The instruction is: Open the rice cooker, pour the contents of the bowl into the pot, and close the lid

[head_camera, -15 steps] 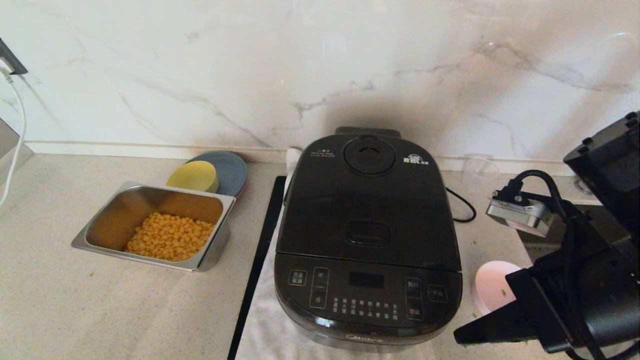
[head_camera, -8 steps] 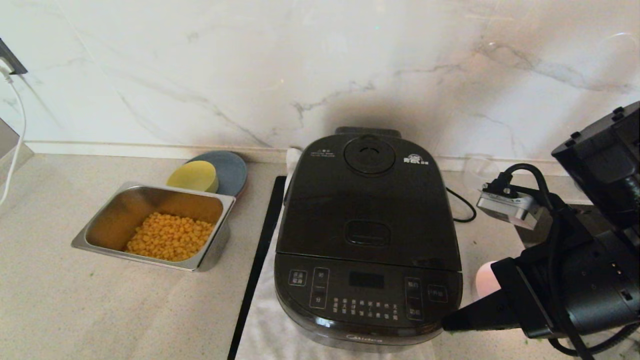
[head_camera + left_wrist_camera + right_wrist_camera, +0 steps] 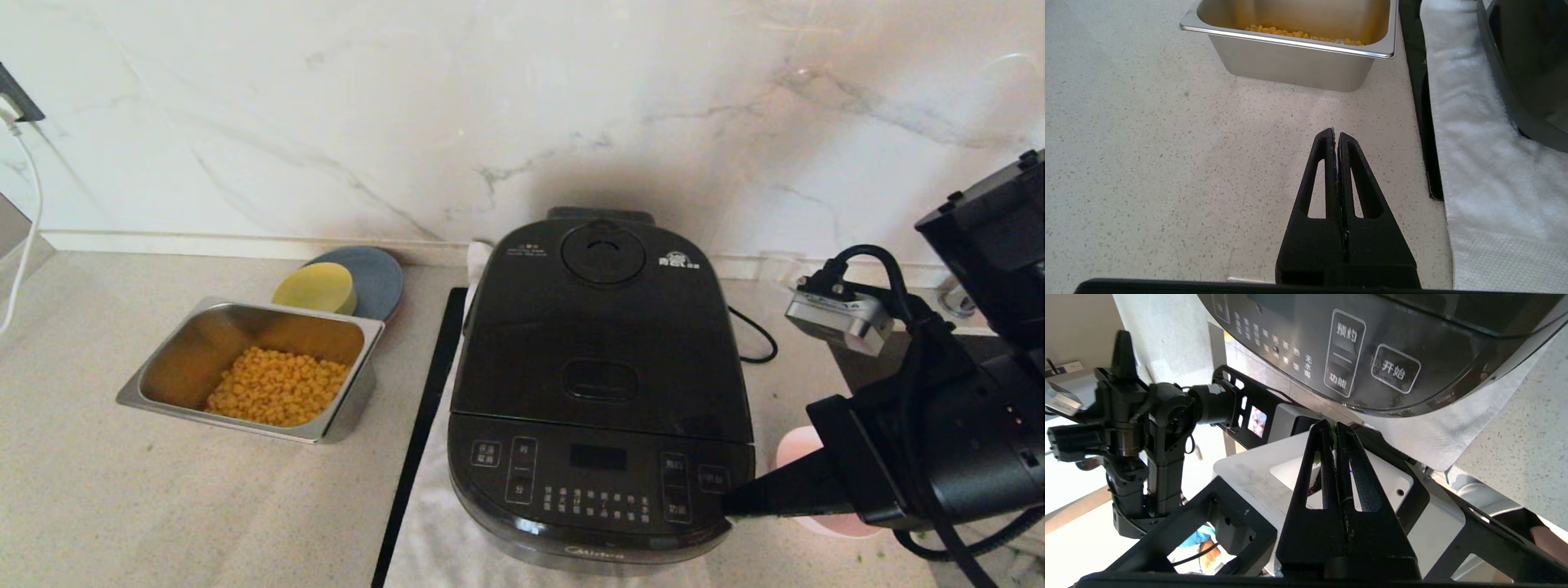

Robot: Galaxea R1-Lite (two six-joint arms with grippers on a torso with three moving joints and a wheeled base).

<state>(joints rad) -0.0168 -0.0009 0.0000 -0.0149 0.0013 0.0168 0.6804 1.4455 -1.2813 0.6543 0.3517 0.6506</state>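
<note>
The black rice cooker (image 3: 600,384) stands on a white cloth, its lid (image 3: 600,318) down, so the pot is hidden. My right gripper (image 3: 727,513) is shut, its tip at the cooker's front right corner, beside the button panel (image 3: 1372,355). In the right wrist view the right gripper (image 3: 1333,425) has a few green herb bits stuck between its fingertips. The pale pink bowl (image 3: 793,451) sits on the counter right of the cooker, mostly covered by that arm; only part of its inside is visible. My left gripper (image 3: 1336,133) hangs shut and empty over bare counter.
A steel tray (image 3: 163,367) of yellow corn sits left of the cooker, with a yellow bowl (image 3: 316,287) on a blue plate (image 3: 380,278) behind it. A black strip (image 3: 420,425) edges the white cloth (image 3: 433,531). The marble wall runs close behind.
My right gripper has swung left and slightly up, from beside the bowl to the cooker's front right corner, covering more of the bowl. The cooker and left arm have not moved.
</note>
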